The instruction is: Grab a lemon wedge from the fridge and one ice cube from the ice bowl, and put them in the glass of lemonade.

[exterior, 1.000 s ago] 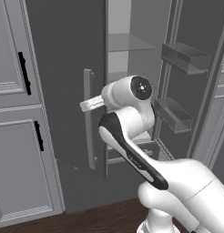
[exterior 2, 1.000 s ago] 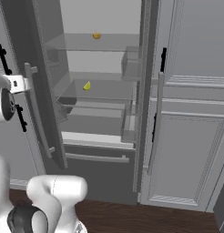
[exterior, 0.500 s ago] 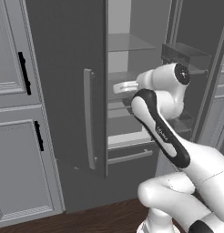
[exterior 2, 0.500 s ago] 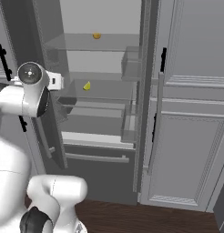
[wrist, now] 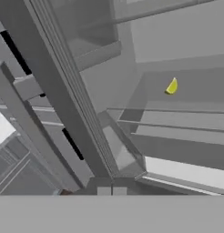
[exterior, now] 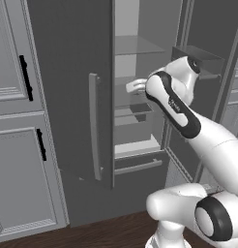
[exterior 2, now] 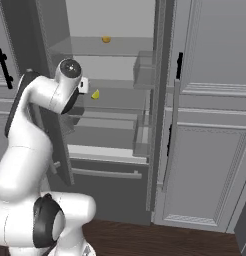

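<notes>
The fridge [exterior: 67, 97] stands with both dark doors swung open and its glass shelves showing. On the middle shelf lies the lemon wedge [exterior 2: 95, 94], small and yellow; the hand view has it up and to the right [wrist: 172, 86]. My gripper [exterior: 131, 87] reaches into the fridge opening at middle-shelf height, just left of the wedge [exterior 2: 85, 85] and apart from it. Its fingertips [wrist: 111, 191] sit together, shut, holding nothing. The ice bowl and the glass of lemonade are out of view.
A second small yellow-orange piece [exterior 2: 106, 39] lies on the upper shelf. The left door's long bar handle [exterior: 94, 126] stands left of my arm. Door bins [exterior 2: 143, 70] line the right door. Light grey cabinets [exterior: 19, 145] flank the fridge.
My arm has swung right, from the left door's handle into the open fridge at middle-shelf height. The doors and the lemon wedge have stayed where they were.
</notes>
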